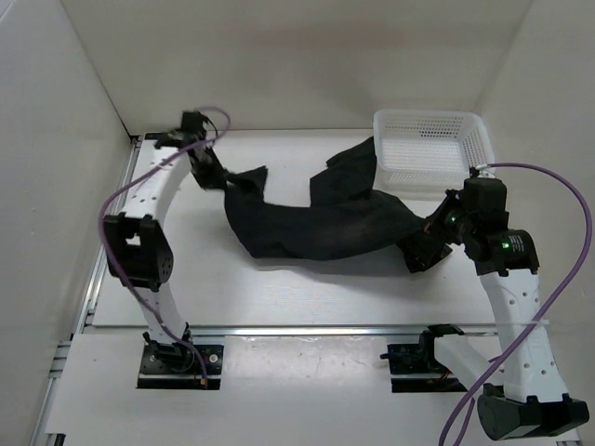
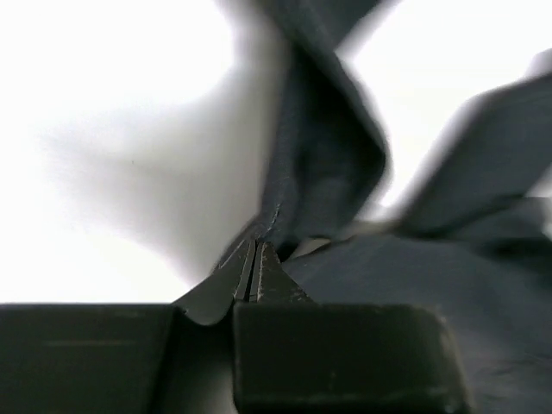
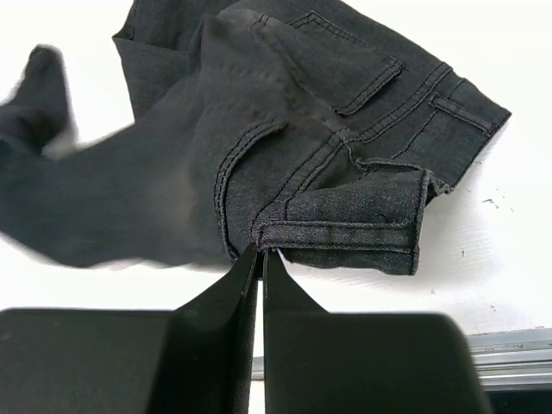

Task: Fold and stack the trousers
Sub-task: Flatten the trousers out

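Spotter: White tabletop (image 1: 297, 297) under you, pale walls around it. Your trousers (image 1: 316, 228) lie crumpled across its middle, one fold just beside the white mesh basket (image 1: 432, 149) at the far right.

Operator: And the claws?

Spotter: Your left gripper (image 1: 218, 178) is clenched on a twisted leg end at the far left. Its wrist view is blurred, so I only think fabric sits between the fingers. Your right gripper (image 1: 420, 249) is clamped on the waistband edge, beside a back pocket, at the right end of the cloth.
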You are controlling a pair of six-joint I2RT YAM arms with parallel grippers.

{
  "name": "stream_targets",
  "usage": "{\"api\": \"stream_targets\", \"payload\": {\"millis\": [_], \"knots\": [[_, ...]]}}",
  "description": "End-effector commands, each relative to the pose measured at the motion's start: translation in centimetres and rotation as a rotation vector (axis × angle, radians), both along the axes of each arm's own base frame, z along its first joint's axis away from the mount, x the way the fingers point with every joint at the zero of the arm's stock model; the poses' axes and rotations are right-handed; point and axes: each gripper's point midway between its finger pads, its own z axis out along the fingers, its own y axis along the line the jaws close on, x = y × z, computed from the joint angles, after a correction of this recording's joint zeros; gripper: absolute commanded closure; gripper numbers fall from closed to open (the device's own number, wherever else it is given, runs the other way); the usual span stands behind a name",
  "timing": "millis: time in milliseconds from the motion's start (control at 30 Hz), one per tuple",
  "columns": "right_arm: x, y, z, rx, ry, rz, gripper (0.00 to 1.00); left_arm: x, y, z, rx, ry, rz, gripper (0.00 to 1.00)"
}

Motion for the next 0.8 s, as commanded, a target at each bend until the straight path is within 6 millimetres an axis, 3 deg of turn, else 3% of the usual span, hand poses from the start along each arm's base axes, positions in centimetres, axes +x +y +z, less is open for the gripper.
{"api": "stream_targets", "payload": {"millis": [0, 67, 167, 267, 300, 333, 367, 400, 467, 500, 533, 600, 633, 667, 700, 733, 767], "knots": [[0.9, -0.6, 4.3, -0.029, -0.128, -0.006, 1.00, -1.2, 2.0, 17.3, 0.031, -0.360, 0.046, 0.90], [1.0, -0.8, 5.2, -0.041, -0.152, -0.011, 1.00, -3.6, 2.0, 22.6, 0.036, -0.472, 0.047, 0.90], [0.9, -1.4, 5.8, -0.061, -0.175, -0.028, 1.00, -5.8, 1.9, 26.3, 0.035, -0.574, 0.021, 0.90], [0.7, -1.5, 4.8, -0.069, -0.154, -0.035, 1.00, -3.7, 1.3, 23.6, 0.056, -0.489, -0.012, 0.90], [0.6, -1.5, 4.2, -0.064, -0.139, -0.040, 1.00, -2.1, 0.7, 21.1, 0.055, -0.419, -0.027, 0.89], [0.4, -1.4, 3.7, -0.058, -0.132, -0.031, 1.00, -1.1, 0.1, 19.8, 0.044, -0.394, -0.058, 0.79], [0.0, -1.4, 2.0, -0.063, -0.093, -0.029, 1.00, -0.3, -0.2, 18.2, 0.050, -0.354, -0.079, 0.67], [-0.3, -1.4, 1.1, -0.055, -0.077, -0.036, 1.00, 1.5, -0.6, 15.1, 0.061, -0.280, -0.083, 0.54], [-1.0, -1.5, 0.0, -0.057, -0.063, -0.036, 1.00, 2.5, 0.3, 12.2, 0.077, -0.205, -0.088, 0.26], [-1.5, -1.8, -1.4, -0.072, -0.028, -0.047, 1.00, 2.5, 0.7, 10.6, 0.085, -0.147, -0.082, 0.19], [-1.9, -2.0, -1.9, -0.081, -0.014, -0.055, 1.00, 2.5, 0.7, 10.6, 0.085, -0.146, -0.082, 0.18], [-2.2, -2.5, -2.3, -0.103, -0.007, -0.065, 1.00, 2.0, 2.9, 9.5, 0.116, -0.120, -0.035, 0.18], [-2.2, -2.7, -2.3, -0.109, -0.007, -0.073, 1.00, 1.6, 3.4, 10.9, 0.112, -0.168, -0.021, 0.19], [-2.2, -2.9, -2.3, -0.126, -0.008, -0.074, 1.00, 0.6, 4.7, 9.5, 0.125, -0.128, 0.006, 0.22], [-2.2, -3.0, -2.3, -0.134, -0.008, -0.068, 1.00, -0.1, 5.3, 9.3, 0.127, -0.121, 0.018, 0.28], [-2.0, -3.1, -2.1, -0.139, -0.009, -0.075, 1.00, -1.5, 6.0, 10.3, 0.126, -0.147, 0.035, 0.45], [-1.8, -3.1, -2.4, -0.142, 0.006, -0.074, 1.00, -2.3, 6.7, 9.8, 0.127, -0.143, 0.052, 0.56]]}}
